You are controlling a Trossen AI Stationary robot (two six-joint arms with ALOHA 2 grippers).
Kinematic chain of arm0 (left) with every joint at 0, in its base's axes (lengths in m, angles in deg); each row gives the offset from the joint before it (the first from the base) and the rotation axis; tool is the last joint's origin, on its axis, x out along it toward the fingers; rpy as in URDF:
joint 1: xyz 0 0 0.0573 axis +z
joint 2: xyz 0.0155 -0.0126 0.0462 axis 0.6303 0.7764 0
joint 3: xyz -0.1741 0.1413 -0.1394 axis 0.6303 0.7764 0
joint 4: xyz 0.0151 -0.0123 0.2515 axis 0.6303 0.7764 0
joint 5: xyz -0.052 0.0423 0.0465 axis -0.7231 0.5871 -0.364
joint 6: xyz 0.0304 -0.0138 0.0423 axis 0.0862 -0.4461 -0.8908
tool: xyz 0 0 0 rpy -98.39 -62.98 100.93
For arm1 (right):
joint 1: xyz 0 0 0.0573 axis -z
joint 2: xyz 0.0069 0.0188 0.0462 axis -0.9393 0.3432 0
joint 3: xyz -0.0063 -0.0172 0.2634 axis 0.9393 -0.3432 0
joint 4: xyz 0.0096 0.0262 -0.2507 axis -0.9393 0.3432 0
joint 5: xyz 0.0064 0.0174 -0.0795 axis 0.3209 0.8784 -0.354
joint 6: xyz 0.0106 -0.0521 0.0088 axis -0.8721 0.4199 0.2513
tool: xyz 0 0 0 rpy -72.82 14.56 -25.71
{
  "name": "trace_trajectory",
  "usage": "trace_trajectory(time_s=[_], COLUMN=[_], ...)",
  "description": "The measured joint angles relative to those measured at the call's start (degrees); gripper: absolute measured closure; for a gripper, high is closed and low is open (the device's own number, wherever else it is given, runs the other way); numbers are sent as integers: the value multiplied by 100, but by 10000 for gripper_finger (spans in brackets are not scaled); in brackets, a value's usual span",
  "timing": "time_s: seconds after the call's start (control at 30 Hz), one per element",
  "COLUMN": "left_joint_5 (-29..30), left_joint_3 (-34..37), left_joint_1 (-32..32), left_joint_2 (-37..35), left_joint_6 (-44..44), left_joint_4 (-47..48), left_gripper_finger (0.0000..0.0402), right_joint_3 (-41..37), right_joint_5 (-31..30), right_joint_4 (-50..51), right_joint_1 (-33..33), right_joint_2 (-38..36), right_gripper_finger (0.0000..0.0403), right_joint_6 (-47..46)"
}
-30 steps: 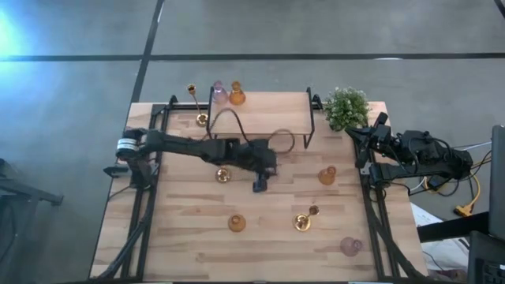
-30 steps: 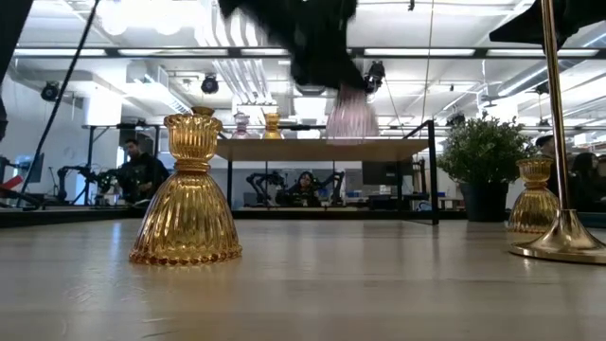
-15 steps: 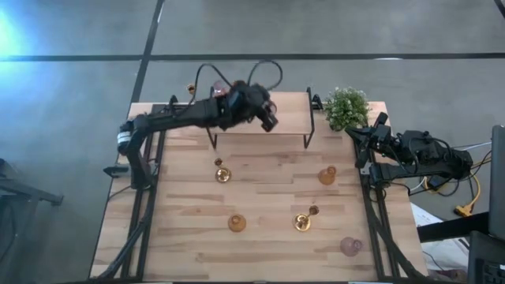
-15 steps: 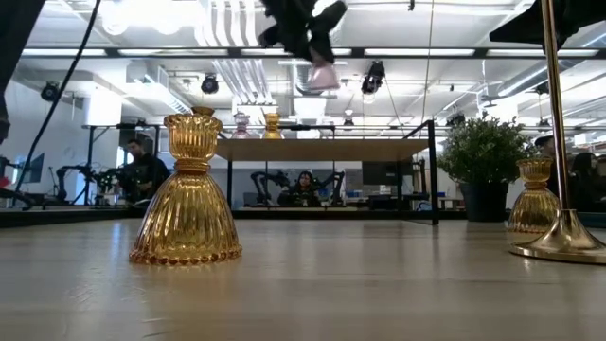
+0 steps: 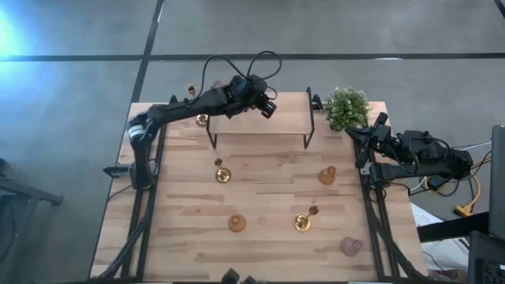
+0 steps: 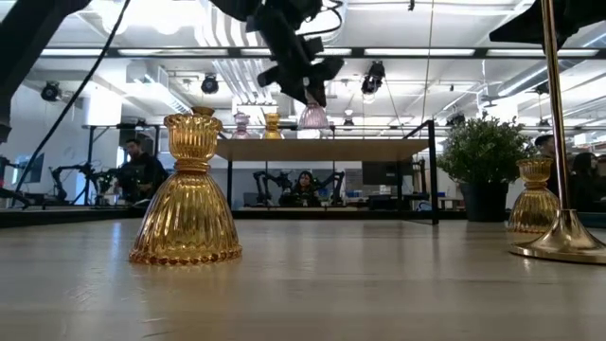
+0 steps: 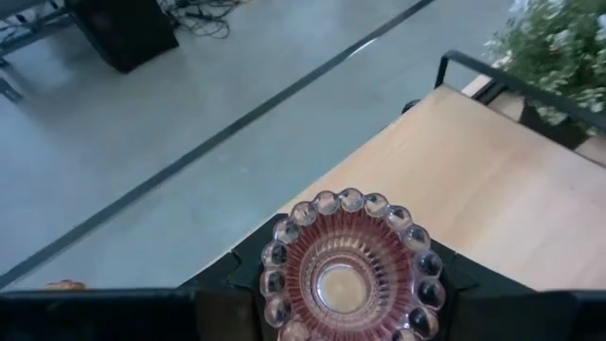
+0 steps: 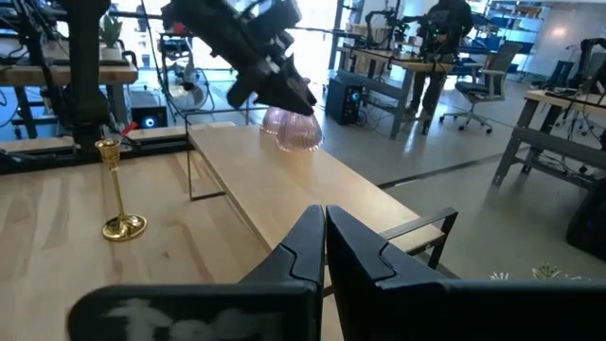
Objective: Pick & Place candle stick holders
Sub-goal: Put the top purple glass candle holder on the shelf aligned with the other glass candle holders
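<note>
Holding a pink holder over the shelf

A pink glass holder [image 6: 313, 116] is gripped by the left gripper [image 5: 266, 106] just above the raised shelf [image 5: 284, 118]. The right gripper [image 8: 323, 237] is parked by the potted plant [image 5: 346, 106], jaws clenched empty.

Pink ribbed glass holder [image 7: 347, 268] with beaded rim; amber ribbed holder [image 6: 188, 193]; shiny gold candlestick [image 8: 117, 189]; green plant [image 5: 346, 106]; pale striped wood table [image 5: 268, 205]; black arms.

left hand [image 5: 267, 106]: clamped, raised | right hand [image 8: 324, 248]: closed, apparently idle
</note>
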Motion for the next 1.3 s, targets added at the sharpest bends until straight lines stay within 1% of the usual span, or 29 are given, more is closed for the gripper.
trace_trajectory(time_s=[0.23, 0.5, 0.93, 1.3], left_joint_5=[23, 22, 55, 26], left_joint_3=[0, 0, 1, 176], left_joint_1=[191, 334, 527, 561], left_joint_2=[223, 413, 423, 423], left_joint_6=[235, 133, 85, 87], left_joint_4=[-103, -251, -272, -365], left_gripper_finger=[251, 251, 251, 251], right_joint_3=[-1, -1, 0, 0], right_joint_5=[2, 1, 2, 2], right_joint_4=[1, 1, 0, 0], right_joint_1=[0, 2, 0, 0], right_joint_2=[2, 1, 2, 2], right_gripper_finger=[394, 394, 394, 394], right_joint_6=[0, 0, 0, 0])
